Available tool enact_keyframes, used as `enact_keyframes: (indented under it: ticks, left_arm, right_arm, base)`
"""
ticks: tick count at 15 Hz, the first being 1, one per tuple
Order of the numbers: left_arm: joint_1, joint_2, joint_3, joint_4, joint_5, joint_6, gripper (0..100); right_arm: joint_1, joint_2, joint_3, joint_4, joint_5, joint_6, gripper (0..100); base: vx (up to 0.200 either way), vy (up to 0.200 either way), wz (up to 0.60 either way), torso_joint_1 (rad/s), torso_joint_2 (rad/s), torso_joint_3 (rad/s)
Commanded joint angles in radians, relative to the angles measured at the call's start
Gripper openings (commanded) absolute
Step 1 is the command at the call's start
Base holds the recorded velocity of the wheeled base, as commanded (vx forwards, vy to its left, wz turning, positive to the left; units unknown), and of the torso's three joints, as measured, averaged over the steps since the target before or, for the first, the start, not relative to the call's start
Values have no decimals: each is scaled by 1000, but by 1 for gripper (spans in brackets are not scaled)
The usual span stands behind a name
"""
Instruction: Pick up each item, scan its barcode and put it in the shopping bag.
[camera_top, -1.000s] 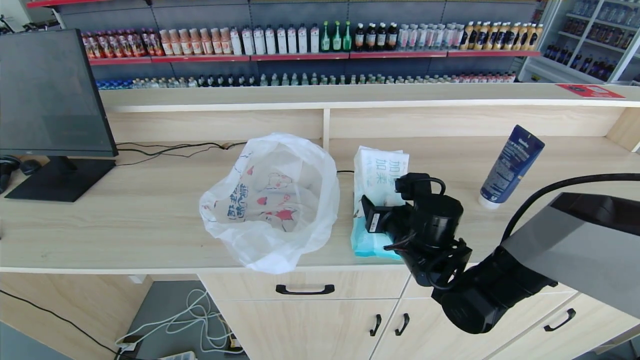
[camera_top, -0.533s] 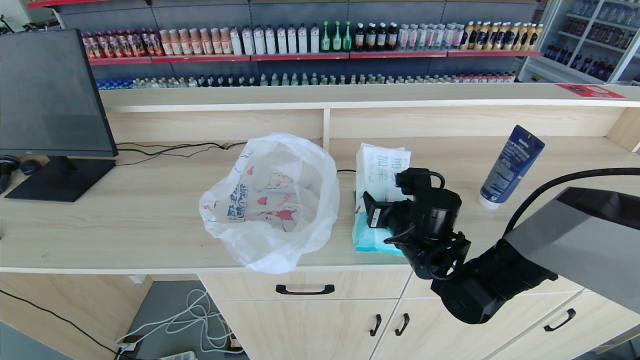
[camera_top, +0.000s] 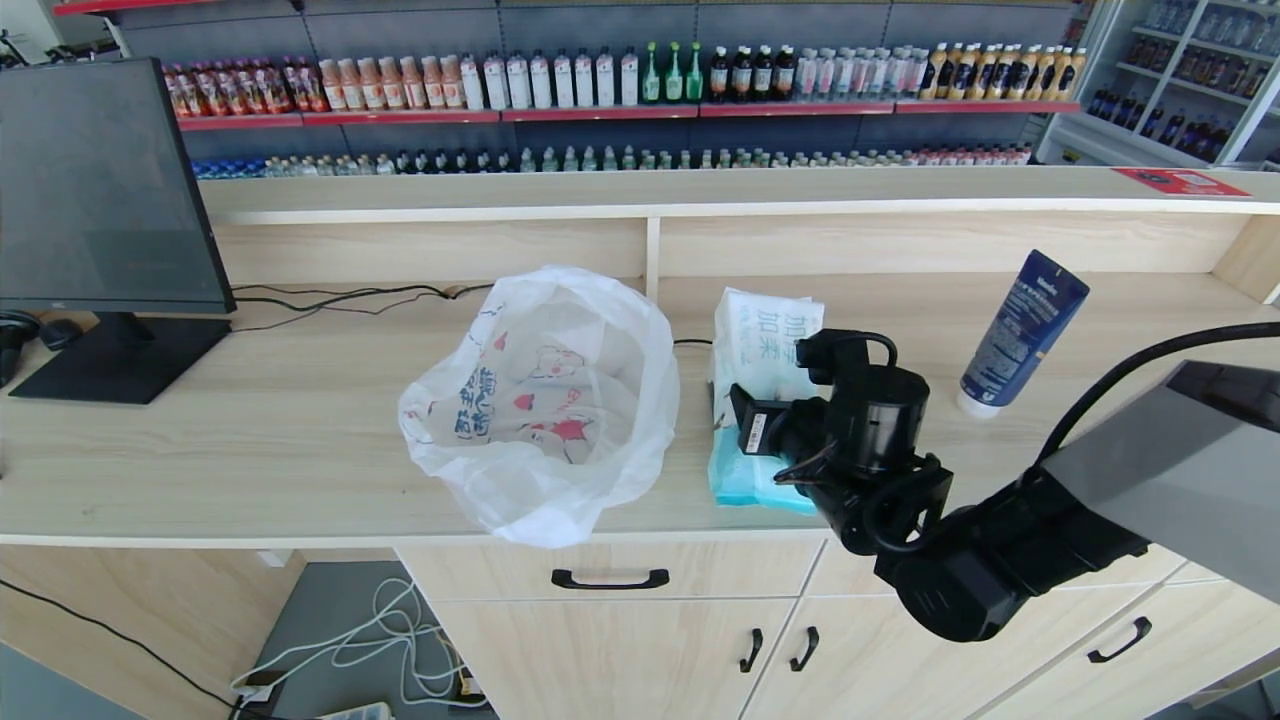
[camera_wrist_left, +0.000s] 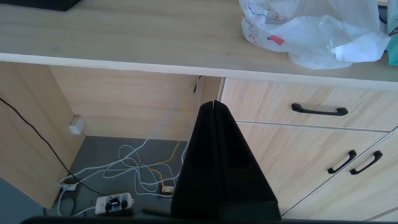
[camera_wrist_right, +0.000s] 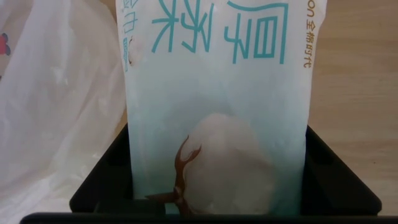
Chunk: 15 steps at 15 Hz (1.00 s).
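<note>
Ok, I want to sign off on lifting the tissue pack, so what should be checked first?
1. Right hand centred over the tissue pack: ok.
2. Firm grip on the pack: cannot tell.
3. Barcode side of the pack known: cannot tell.
4. Shopping bag mouth open, beside the pack: ok.
5. Left hand shut, low in front of the counter, off the path: ok.
6. Blue tube standing well clear on the pack's far side from the bag: ok.
</note>
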Motion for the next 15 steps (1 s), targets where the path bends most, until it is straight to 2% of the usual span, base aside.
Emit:
enact_keyframes:
  ticks: [1,8,11,12,15]
  left_arm:
    - [0,0,0,0,0,-1,0]
    - [1,0,0,0,0,-4,0]
    - [1,0,0,0,0,-2,0]
    - [0,0,0,0,0,-1,0]
    - [0,0,0,0,0,-1,0]
  right_arm:
    - [0,-8,2,-2,0,0,0]
    - [63,-200,83,-15,-7,-62,0]
    - [178,-266,189,-140,-54,-98,0]
    - [186,-280,218,-159,-61,-103,0]
    - [204,-278,296,-283,-61,-104,0]
  base:
    - [0,0,0,0,0,0]
    - [0,0,0,0,0,0]
    - [0,0,0,0,0,0]
    - [0,0,0,0,0,0]
    - [-200,0,0,9,4,5]
